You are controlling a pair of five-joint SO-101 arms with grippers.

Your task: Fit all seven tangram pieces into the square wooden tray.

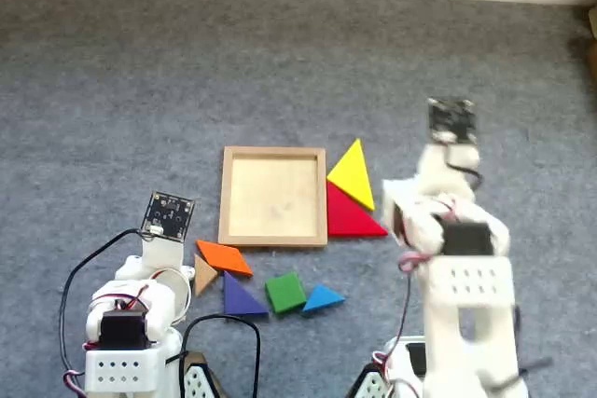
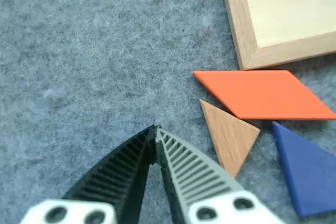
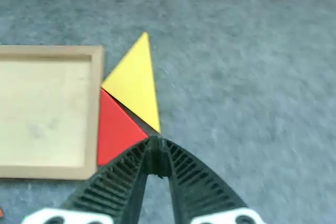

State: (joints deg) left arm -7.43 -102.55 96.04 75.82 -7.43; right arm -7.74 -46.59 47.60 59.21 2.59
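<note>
High view: the tray (image 1: 273, 150) lies flat on the grey bench (image 1: 140, 90), and all seven pieces lie outside it. The yellow triangle (image 1: 353, 172) and red triangle (image 1: 349, 214) touch each other along one edge and sit against the tray's right-hand rim, yellow farther from the arms. Below the tray's near rim lie the orange piece (image 1: 224, 257), the tan triangle (image 1: 203, 274) just beside it, then the purple triangle (image 1: 241, 297), green square (image 1: 285, 293) and blue triangle (image 1: 324, 298) in a loose row. The left arm (image 1: 131, 323) stands near the tan triangle; the right arm (image 1: 457, 267) stands beyond the red triangle.

Left wrist view: the left pincer (image 2: 156, 129) is clenched, its tips meeting over bare bench and grasping nothing. The tan triangle is near its tips but apart from them. The orange piece lies between that triangle and the tray's corner, and the purple triangle lies beside both.

Right wrist view: the right pincer (image 3: 156, 145) is clenched too, with nothing in it. Its tips are just beside the yellow triangle's near point and overlap the red triangle's edge in the picture; whether they touch it I cannot tell. The tray's rim borders both triangles.
</note>
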